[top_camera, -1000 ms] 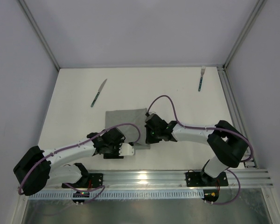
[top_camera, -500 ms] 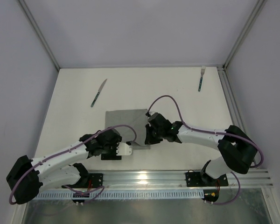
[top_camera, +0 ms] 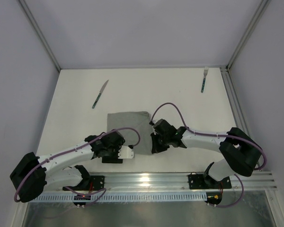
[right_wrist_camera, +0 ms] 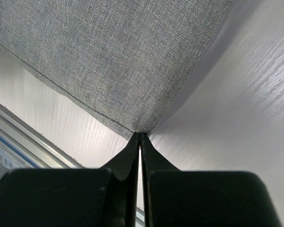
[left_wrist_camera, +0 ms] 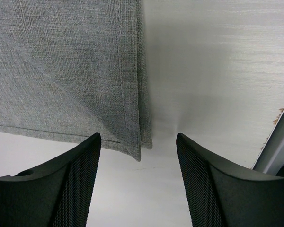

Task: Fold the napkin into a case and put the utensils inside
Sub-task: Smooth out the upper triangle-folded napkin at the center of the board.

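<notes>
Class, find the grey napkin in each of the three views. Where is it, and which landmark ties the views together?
Top external: the napkin lies near the picture's centre.
Left wrist: it fills the upper left, a corner between the fingers of the open left hand.
Right wrist: it fills the top, a corner pinched in the right hand.
Shared landmark: the metal rail, at bottom, right edge and lower left respectively.

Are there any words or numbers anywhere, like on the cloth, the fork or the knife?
None can be read.
The napkin is plain grey; the fork and knife show no marks.
Any label on the small boxes by the front rail is too small to read.
</notes>
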Motion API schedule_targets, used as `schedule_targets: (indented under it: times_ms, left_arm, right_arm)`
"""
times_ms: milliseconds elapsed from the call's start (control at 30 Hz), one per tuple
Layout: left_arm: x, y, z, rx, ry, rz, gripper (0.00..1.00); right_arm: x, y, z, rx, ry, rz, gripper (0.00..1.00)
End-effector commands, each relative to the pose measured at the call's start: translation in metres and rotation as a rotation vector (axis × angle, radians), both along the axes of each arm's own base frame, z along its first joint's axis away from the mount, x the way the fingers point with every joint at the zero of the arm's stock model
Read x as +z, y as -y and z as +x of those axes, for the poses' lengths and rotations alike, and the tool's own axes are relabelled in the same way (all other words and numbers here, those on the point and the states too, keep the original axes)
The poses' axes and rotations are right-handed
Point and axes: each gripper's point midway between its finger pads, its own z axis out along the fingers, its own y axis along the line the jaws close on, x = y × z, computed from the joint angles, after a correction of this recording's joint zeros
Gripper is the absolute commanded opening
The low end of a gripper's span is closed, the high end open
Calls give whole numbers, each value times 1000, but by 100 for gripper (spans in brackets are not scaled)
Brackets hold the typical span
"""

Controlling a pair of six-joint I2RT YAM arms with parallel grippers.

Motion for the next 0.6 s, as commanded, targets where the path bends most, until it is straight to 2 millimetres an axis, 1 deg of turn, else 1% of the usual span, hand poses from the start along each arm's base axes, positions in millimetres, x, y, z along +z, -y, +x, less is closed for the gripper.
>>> schedule_targets:
  times_ms: [0,133,167,200,233,433,533,567]
  left_arm:
    - [0,4,6,-22,28,-6,66]
    - [-2,2,4,-28,25,-1,63]
    - [-2,1,4,-32,25,3,59]
    - [-4,0,3,-32,22,7,58]
    - [-4,0,3,-33,24,5,58]
    - [-1,3,6,-39,39,-9,61]
    - [-2,3,5,-39,38,-10,57]
    - [-2,3,5,-41,37,-10,53]
  right_arm:
    - [7,-1,7,24,33,21,3]
    - [19,-6,19,36,73,13,3]
    - [21,-7,22,40,82,12,3]
    - [26,-9,27,37,97,17,3]
    - [27,-9,28,38,98,14,3]
    - [23,-12,42,30,97,-4,3]
    - [18,-10,41,39,86,-21,3]
    - [16,-8,40,39,84,-25,3]
